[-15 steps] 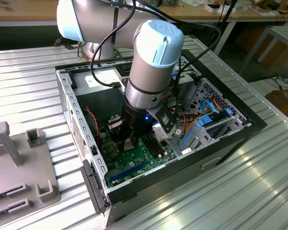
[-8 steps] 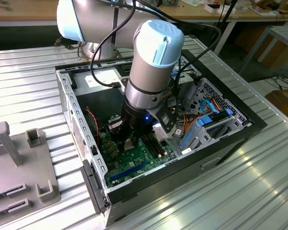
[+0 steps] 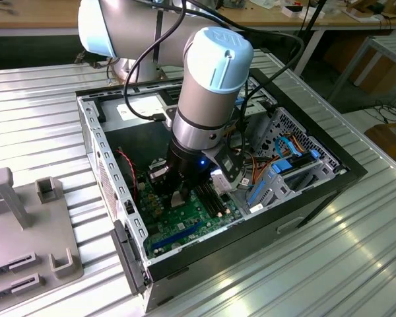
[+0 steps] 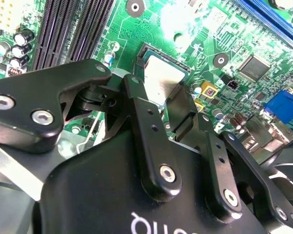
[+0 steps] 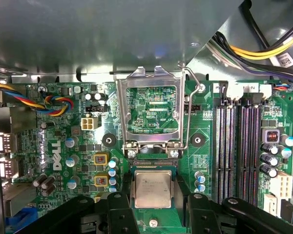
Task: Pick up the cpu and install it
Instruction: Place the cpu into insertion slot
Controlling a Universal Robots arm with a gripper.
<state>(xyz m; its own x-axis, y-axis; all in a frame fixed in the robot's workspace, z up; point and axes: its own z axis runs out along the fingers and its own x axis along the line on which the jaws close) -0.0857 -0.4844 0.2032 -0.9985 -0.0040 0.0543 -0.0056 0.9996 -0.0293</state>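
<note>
The arm (image 3: 211,86) reaches down into the open computer case (image 3: 96,142), which lies on the ribbed metal surface (image 3: 356,264); its fingers (image 4: 147,131) are grasping the cpu (image 4: 162,78), one on each of two opposite edges. In the first wrist view the cpu (image 5: 153,189) is level at the square socket (image 5: 154,165) of the green motherboard (image 5: 53,146), just beside the hinge of the load plate (image 5: 151,114), which stands lifted open; whether the cpu sits fully in the socket I cannot tell
</note>
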